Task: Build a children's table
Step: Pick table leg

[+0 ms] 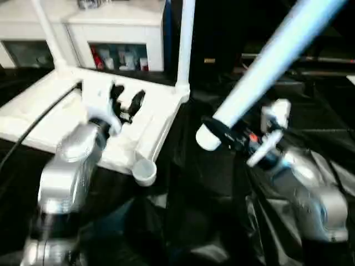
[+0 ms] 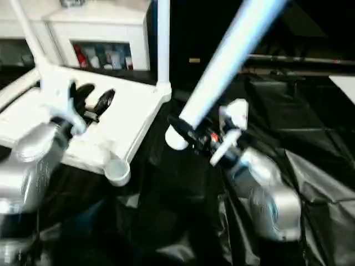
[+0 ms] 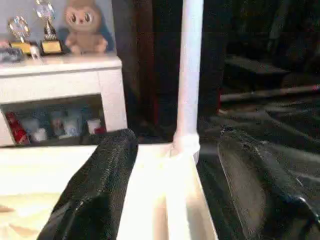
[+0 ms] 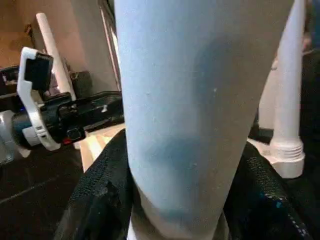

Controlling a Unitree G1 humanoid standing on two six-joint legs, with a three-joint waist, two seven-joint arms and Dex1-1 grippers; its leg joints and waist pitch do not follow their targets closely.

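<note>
My right pincer (image 1: 224,132) grips a white leg (image 1: 266,64) near its flared end, the tube slanting up and away. My left pincer (image 1: 126,101) hovers open and empty over the upturned tabletop (image 1: 50,119) on the black-covered surface (image 1: 194,183). My left wrist view adds an upright leg (image 3: 190,75) socketed in the corner, and a cabinet (image 3: 65,95) carrying trophies.
</note>
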